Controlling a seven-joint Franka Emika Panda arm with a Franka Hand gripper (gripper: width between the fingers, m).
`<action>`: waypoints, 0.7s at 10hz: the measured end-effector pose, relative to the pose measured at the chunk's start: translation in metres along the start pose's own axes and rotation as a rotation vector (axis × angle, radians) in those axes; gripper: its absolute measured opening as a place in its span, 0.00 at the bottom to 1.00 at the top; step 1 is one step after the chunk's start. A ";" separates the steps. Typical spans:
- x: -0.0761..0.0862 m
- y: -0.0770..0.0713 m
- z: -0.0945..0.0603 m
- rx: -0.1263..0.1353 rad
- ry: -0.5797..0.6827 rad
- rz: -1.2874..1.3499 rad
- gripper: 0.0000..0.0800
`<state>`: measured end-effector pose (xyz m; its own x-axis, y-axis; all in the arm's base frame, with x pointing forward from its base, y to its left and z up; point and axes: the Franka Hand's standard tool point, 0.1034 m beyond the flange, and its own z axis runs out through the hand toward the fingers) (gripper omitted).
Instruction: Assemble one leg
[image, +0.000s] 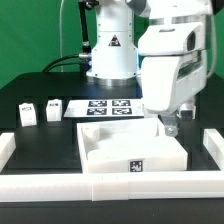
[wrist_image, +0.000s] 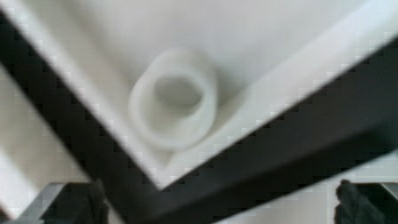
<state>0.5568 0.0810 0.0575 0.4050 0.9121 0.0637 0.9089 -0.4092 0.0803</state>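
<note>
Two small white legs (image: 27, 113) (image: 52, 107) with black-and-white tags stand on the black table at the exterior view's left, far from my gripper. The large white tray panel (image: 130, 150) lies in the middle front. My gripper (image: 172, 127) hangs low over the panel's far right corner. In the wrist view the panel's corner (wrist_image: 249, 60) with its round hole (wrist_image: 175, 98) fills the picture. The dark fingertips (wrist_image: 63, 205) stand wide apart on either side of the corner tip. My gripper (wrist_image: 214, 212) is open and holds nothing.
The marker board (image: 108, 107) lies flat behind the panel, in front of the arm's base (image: 108, 60). White rails border the table at the exterior view's left (image: 6, 150), right (image: 212, 146) and front (image: 110, 186).
</note>
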 end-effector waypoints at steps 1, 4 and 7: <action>-0.002 0.001 -0.004 0.009 -0.031 -0.061 0.81; -0.003 0.002 -0.003 0.015 -0.039 -0.067 0.81; -0.018 -0.002 0.000 -0.001 -0.030 -0.203 0.81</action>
<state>0.5474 0.0658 0.0559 0.2157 0.9763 0.0166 0.9722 -0.2164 0.0899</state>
